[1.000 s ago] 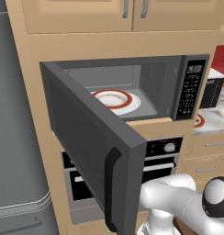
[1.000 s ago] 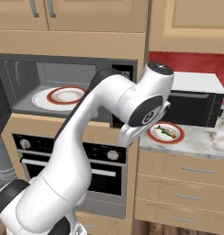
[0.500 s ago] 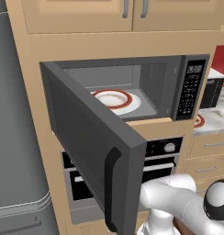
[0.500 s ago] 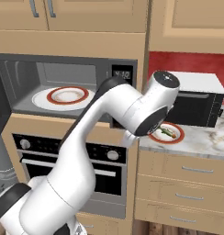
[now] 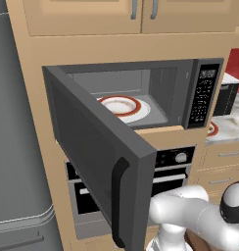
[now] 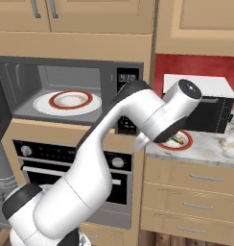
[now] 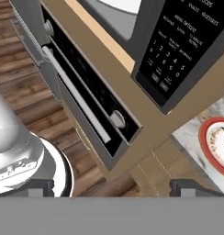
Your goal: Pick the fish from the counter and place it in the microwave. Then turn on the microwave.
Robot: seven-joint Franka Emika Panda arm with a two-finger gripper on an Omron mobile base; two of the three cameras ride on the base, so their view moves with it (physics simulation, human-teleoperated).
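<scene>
I had the gripper (image 7: 112, 187) with its jaws spread wide and nothing between them; in the hand view the two tips sat at the bottom edge.

The fish (image 6: 177, 140) lay on a red-rimmed plate (image 6: 185, 143) on the counter (image 6: 210, 148), right of centre in the right base view, half hidden behind my forearm. In the hand view that plate (image 7: 214, 143) showed at the right edge, with a sliver of green at the frame's edge. I judged the fish light, small and likely slick, stiff enough to lift whole; I would pinch it across the middle of its body, coming down so the tips cleared the plate's rim.

The microwave (image 5: 155, 93) stood with its door (image 5: 99, 157) swung open across the lower left of the left base view, a second plate (image 5: 122, 106) already inside. Its panel (image 7: 182, 43) filled the upper right of the hand view. A black box appliance (image 6: 210, 106) stood just behind the fish's plate, and I reckoned it crowded a reach from behind. The oven (image 6: 66, 166) sat below.
</scene>
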